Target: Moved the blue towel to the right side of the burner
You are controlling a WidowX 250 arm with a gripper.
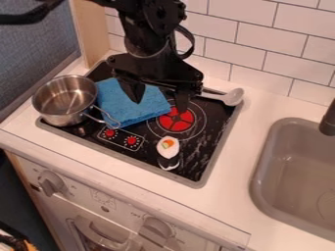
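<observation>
We see the blue towel (pixel 132 105) lying flat on the black stove top (pixel 196 164), near its back left part. It sits between the shiny pot (pixel 66 100) and the red burner (pixel 176 120), and its right end pokes over the burner's ring. The black gripper (pixel 159 97) hangs over the towel. Its two fingers are spread wide, and we see nothing pinched in them. The pot is at the stove top's left edge, and its wire handle bends over the towel's front left corner. We see a grey spoon (pixel 233 97) at the back right corner. A little sushi (pixel 169 147) is in front of the burner, close to the front edge. Two red dials (pixel 121 137) are in front of the towel. Off to the right is the sink (pixel 298 171).
</observation>
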